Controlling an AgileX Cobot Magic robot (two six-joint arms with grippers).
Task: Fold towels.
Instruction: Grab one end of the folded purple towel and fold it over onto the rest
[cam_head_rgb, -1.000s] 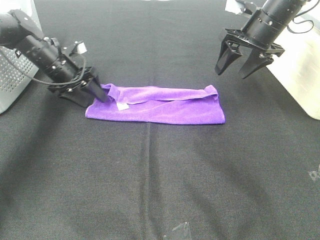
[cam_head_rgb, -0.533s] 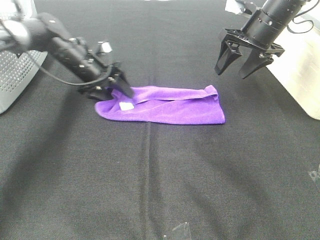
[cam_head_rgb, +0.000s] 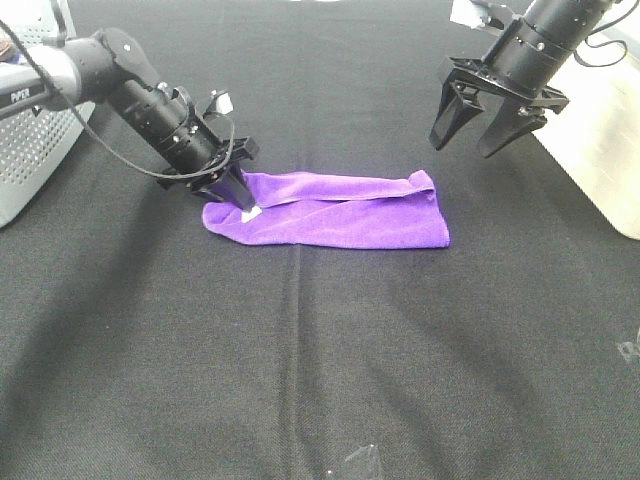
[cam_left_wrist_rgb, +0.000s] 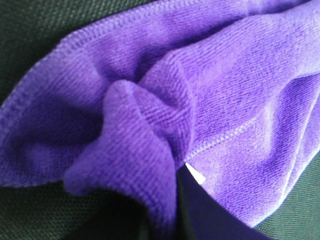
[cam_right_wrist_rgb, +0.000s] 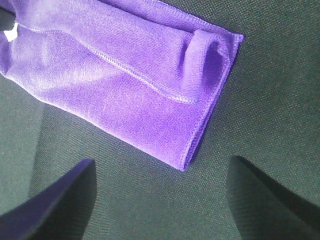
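Note:
The purple towel (cam_head_rgb: 340, 215) lies folded into a long strip on the black table cloth, its white tag (cam_head_rgb: 250, 212) at the left end. My left gripper (cam_head_rgb: 236, 190) is shut on that left end, and the left wrist view shows the towel (cam_left_wrist_rgb: 225, 100) bunched up between the dark fingers (cam_left_wrist_rgb: 200, 215) beside the tag (cam_left_wrist_rgb: 196, 175). My right gripper (cam_head_rgb: 487, 125) is open and empty, held in the air beyond the towel's right end. The right wrist view shows the gripper (cam_right_wrist_rgb: 161, 170) with jaws wide apart over bare cloth near the towel's right corner (cam_right_wrist_rgb: 115, 75).
A grey perforated basket (cam_head_rgb: 25, 150) stands at the left edge. A white box (cam_head_rgb: 610, 130) stands at the right edge. A small clear object (cam_head_rgb: 355, 465) lies at the front edge. Black cloth covers the table (cam_head_rgb: 300, 350).
My left gripper has moved right while holding the towel's left end, and that end has drawn in to the right and bunched. The right arm has not moved.

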